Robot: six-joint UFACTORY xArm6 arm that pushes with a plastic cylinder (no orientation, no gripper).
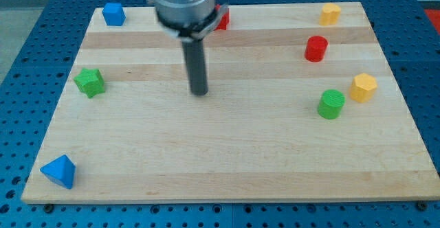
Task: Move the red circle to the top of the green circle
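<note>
The red circle (316,49) is a short red cylinder at the view's upper right of the wooden board (220,159). The green circle (331,104) is a green cylinder below it and slightly to the right, with a clear gap between them. My tip (199,93) rests on the board near the middle, far to the left of both cylinders and touching no block.
A yellow hexagonal block (364,87) sits just right of the green circle. A yellow block (331,13) is at the top right. A red block (221,19) is partly hidden behind the rod's mount. A blue block (113,14), a green star (90,82) and a blue pyramid (59,171) lie on the left.
</note>
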